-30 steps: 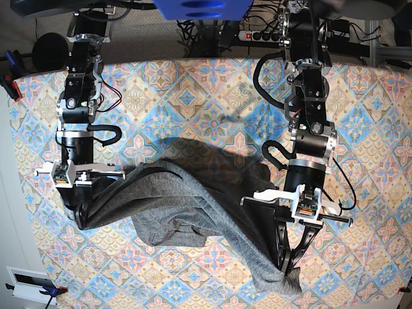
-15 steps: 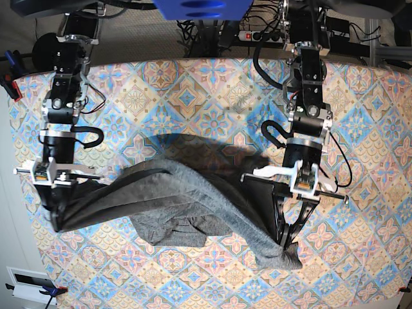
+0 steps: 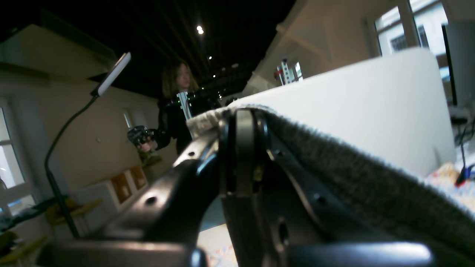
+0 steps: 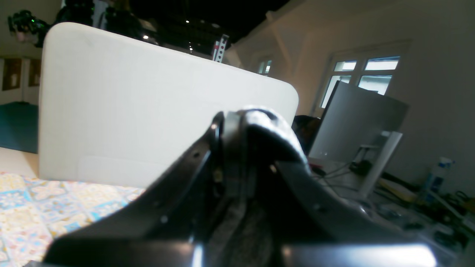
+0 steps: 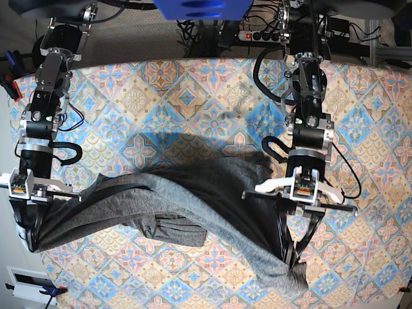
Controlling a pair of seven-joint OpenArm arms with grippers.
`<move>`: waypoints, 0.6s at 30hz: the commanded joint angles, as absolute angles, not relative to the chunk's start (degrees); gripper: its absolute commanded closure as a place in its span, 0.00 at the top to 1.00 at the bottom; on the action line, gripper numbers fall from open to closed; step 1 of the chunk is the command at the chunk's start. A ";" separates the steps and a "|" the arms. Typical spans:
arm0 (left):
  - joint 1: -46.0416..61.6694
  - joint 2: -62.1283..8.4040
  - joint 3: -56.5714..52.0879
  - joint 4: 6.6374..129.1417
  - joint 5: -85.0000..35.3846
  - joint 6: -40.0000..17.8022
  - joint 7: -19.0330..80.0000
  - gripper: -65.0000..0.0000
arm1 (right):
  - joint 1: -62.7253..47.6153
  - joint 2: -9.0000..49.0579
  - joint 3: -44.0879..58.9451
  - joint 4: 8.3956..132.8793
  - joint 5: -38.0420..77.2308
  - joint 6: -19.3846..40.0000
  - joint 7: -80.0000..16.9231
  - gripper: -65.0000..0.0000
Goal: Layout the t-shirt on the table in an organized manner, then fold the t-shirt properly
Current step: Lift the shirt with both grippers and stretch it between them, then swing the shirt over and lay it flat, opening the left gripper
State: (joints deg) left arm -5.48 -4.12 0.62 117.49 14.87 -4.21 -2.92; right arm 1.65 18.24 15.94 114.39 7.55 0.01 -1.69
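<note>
The dark-grey t-shirt (image 5: pixel 180 199) hangs stretched in a long band above the table (image 5: pixel 193 96), with a bunched part sagging in the middle. My left gripper (image 5: pixel 293 261), on the base view's right, is shut on one end of the t-shirt near the front edge. My right gripper (image 5: pixel 29 241), at the base view's far left, is shut on the other end. In the left wrist view the knit t-shirt (image 3: pixel 352 174) drapes over the shut left gripper (image 3: pixel 241 115). In the right wrist view the right gripper (image 4: pixel 237 118) pinches grey t-shirt cloth (image 4: pixel 241 230).
A power strip (image 5: pixel 261 35) and cables lie behind the table's far edge. A white box (image 5: pixel 29 283) sits at the front left corner. A white panel (image 4: pixel 148 111) stands beyond the table. A person (image 3: pixel 178 104) stands beside a lamp (image 3: pixel 111 74).
My right arm has swung out to the base view's left and toward the front edge, pulling the t-shirt into a longer, wider band. My left arm has shifted only slightly.
</note>
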 commanded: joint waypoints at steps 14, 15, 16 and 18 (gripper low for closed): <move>13.49 -4.00 0.66 118.64 25.45 3.38 -30.20 0.00 | -14.20 19.38 25.54 115.91 7.69 -0.57 15.96 0.00; 12.97 -4.00 0.66 118.64 25.98 3.74 -30.29 0.00 | -12.88 19.38 25.63 116.18 7.69 -0.57 15.96 0.00; 11.38 -4.00 0.66 118.64 26.42 3.74 -30.29 0.00 | -11.30 19.47 25.63 116.18 7.69 -0.57 15.87 0.00; 8.57 -3.91 0.66 118.64 27.38 3.74 -30.11 0.00 | -8.40 20.00 25.63 116.18 7.69 -0.66 15.52 0.00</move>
State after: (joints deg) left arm 9.39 -3.97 0.75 117.40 28.25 2.48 -28.71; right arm -8.80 18.72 25.12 114.85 7.51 0.01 13.63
